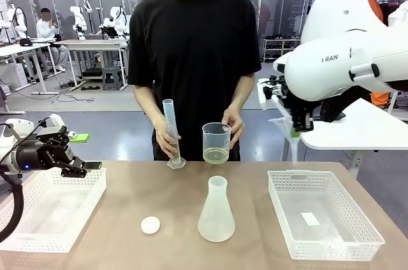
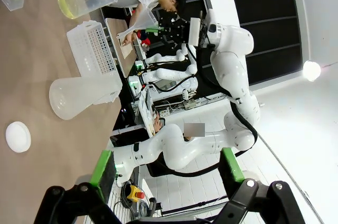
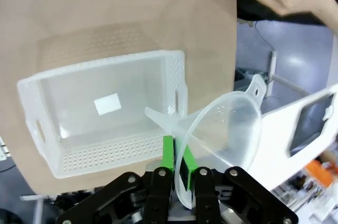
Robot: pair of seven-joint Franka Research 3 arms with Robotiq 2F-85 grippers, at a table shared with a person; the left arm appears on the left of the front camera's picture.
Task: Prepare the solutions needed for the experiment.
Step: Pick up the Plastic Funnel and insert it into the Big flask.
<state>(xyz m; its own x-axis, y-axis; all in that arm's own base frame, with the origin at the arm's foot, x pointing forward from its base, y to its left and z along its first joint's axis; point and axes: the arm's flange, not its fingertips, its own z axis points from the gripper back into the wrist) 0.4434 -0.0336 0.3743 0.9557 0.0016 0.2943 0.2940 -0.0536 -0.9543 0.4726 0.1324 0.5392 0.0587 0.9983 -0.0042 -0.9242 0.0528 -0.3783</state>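
The pale yellow-green solution (image 1: 215,155) lies at the bottom of a clear beaker (image 1: 217,136) that the person holds just above the table's far edge; it also shows as the solution (image 2: 65,1) in the left wrist view. The person's other hand steadies a tall graduated cylinder (image 1: 171,131). A translucent conical flask (image 1: 217,211) stands mid-table. My right gripper (image 3: 177,152), raised at the right (image 1: 296,125), is shut on the rim of a clear funnel (image 3: 227,129). My left gripper (image 1: 71,163) hangs open over the left basket, nothing between its fingers (image 2: 103,168).
A white mesh basket (image 1: 44,219) sits at the left and another basket (image 1: 331,232) at the right, a white label on its floor. A small white round cap (image 1: 150,225) lies left of the flask. A white side table (image 1: 363,123) stands behind my right arm.
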